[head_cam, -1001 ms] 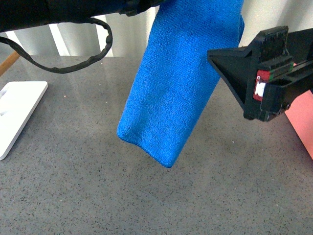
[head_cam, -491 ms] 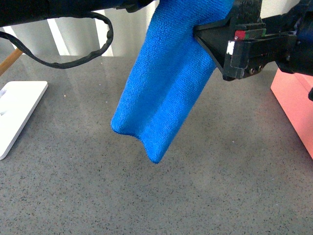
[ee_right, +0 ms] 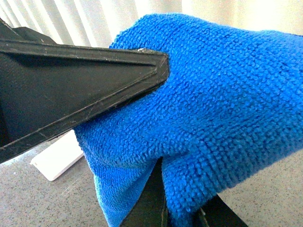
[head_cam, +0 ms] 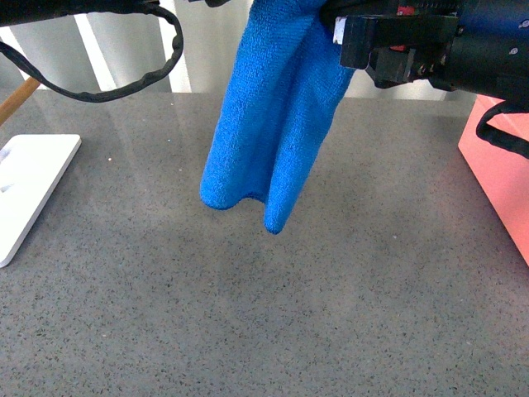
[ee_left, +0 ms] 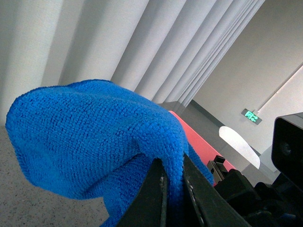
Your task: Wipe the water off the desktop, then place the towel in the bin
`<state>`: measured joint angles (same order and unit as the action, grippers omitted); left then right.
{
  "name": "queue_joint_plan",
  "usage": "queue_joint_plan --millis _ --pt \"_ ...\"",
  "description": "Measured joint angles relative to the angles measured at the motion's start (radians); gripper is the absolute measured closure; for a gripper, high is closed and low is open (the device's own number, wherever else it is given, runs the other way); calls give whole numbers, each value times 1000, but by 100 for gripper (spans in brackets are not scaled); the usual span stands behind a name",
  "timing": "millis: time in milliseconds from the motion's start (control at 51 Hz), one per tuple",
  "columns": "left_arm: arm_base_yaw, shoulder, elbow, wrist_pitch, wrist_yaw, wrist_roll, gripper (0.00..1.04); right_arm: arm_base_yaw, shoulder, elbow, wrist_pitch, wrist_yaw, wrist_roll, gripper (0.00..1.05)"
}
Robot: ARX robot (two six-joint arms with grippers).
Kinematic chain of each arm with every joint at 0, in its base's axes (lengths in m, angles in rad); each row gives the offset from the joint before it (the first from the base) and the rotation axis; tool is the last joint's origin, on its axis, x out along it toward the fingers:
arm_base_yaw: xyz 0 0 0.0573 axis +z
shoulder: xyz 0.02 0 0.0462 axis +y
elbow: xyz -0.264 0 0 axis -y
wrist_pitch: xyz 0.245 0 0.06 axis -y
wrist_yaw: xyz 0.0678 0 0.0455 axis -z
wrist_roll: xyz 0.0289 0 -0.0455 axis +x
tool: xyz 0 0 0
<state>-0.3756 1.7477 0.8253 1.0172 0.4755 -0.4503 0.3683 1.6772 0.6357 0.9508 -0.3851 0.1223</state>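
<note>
The blue towel (head_cam: 269, 124) hangs folded in the air above the dark-grey desktop (head_cam: 248, 314), its lower end well clear of the surface. My left gripper (ee_left: 173, 189) is shut on a fold of the towel (ee_left: 94, 132). My right gripper (ee_right: 177, 213) is shut on the towel (ee_right: 213, 94) too, beside the left gripper's black finger (ee_right: 85, 71). In the front view the right gripper (head_cam: 335, 21) holds the towel's top edge; the left gripper is out of frame above. The salmon-pink bin (head_cam: 504, 174) stands at the right edge; it also shows in the left wrist view (ee_left: 199, 142).
A flat white tray (head_cam: 29, 190) lies at the left edge of the desktop, also in the right wrist view (ee_right: 57, 158). A black cable loop (head_cam: 124, 78) hangs from the left arm. White curtains stand behind the table. A wooden stick (head_cam: 16, 99) shows far left.
The towel has been lifted higher and its hanging end has drawn up and narrowed. The right gripper moved up and left onto the towel's top and closed on it.
</note>
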Motion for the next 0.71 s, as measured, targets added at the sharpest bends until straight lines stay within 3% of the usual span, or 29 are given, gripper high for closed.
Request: queue_joint_plan --millis 471,589,707 --pt "28 -6 2 -69 -43 32 101 -35 -63 -14 -7 -26 2 102" --pt "70 -24 -2 -85 -66 38 78 -45 -74 -18 -8 -28 5 102" --pt "185 -61 -40 -101 -102 39 51 -65 -94 -19 -8 -20 7 102"
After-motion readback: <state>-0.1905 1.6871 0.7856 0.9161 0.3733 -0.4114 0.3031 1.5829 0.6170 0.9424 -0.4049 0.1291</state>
